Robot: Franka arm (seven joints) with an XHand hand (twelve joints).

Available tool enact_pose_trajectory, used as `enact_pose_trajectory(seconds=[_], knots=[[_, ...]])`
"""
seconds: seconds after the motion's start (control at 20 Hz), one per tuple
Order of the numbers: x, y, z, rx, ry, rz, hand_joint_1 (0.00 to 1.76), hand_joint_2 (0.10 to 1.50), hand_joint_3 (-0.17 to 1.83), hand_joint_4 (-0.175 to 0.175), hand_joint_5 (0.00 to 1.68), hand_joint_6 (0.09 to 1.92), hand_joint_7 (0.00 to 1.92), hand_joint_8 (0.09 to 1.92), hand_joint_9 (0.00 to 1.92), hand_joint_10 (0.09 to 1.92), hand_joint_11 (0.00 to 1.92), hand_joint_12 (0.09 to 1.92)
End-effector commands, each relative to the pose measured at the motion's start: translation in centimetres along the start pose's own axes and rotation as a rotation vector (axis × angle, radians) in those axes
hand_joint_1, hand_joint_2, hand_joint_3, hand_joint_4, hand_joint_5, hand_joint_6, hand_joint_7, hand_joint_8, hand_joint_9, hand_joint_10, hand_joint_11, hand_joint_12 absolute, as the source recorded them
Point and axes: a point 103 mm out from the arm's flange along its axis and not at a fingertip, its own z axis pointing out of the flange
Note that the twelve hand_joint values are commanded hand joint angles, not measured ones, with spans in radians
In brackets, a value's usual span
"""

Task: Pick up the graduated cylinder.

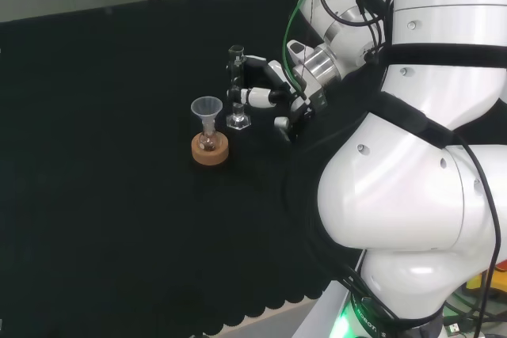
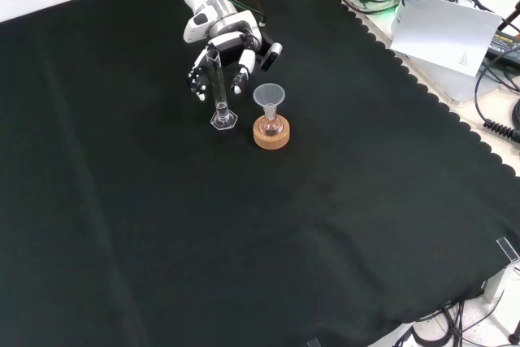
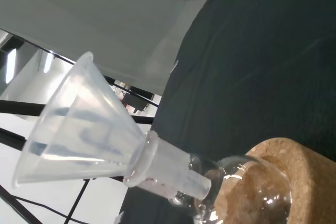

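The graduated cylinder (image 2: pixel 218 91) is seen upright on the black cloth (image 2: pixel 122 225), its hexagonal foot flat on the cloth, just beside the small flask (image 2: pixel 270 127) on the cork ring (image 2: pixel 270 134); in the front view the cylinder is to the left of the flask. The hand (image 2: pixel 223 50) is placed directly behind the cylinder's upper tube, fingers (image 2: pixel 197 79) curved down on either side of it; whether the tube is actually touched or gripped cannot be told, and the foot is not lifted. Main risk, as judged: the cylinder is tall and narrow on a small foot, so a one-sided finger contact could tip it toward the flask. The funnel (image 2: pixel 269 96) only sits in the flask neck, so a bump from the cylinder or a finger would likely knock it out or drag the flask off its ring. Clear glass could also slip in a grasp closed high on the tube. Count: one cylinder, one flask, one funnel, one cork ring, one hand.
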Motion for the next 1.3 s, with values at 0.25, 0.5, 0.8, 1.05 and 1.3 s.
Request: enact_pose_trajectory(seconds=[0.25, 0.5, 0.8, 1.05, 1.3], knots=[[-0.14, 0.12, 0.46, 0.002, 0.028, -0.002, 1.18, 0.97, -0.17, 0.001, 0.53, 0.76, 0.56, 0.63, 0.75, 0.50, 0.41, 1.28], [-0.09, 0.17, 0.57, 0.003, 0.040, -0.005, 1.19, 0.97, -0.17, -0.002, 0.51, 0.76, 0.55, 0.63, 0.76, 0.51, 0.42, 1.28], [-0.11, 0.27, 0.68, 0.004, 0.047, -0.003, 1.20, 0.98, -0.17, -0.020, 0.48, 0.77, 0.54, 0.64, 0.85, 0.49, 0.54, 1.22], [-0.21, 0.24, 0.73, 0.008, 0.047, 0.001, 1.20, 0.98, -0.17, -0.025, 0.48, 0.78, 0.54, 0.65, 0.90, 0.47, 0.59, 1.19], [-0.57, 0.01, 0.68, 0.007, 0.058, 0.006, 1.19, 0.99, -0.17, -0.020, 0.50, 0.79, 0.54, 0.65, 0.87, 0.45, 0.59, 1.18]])
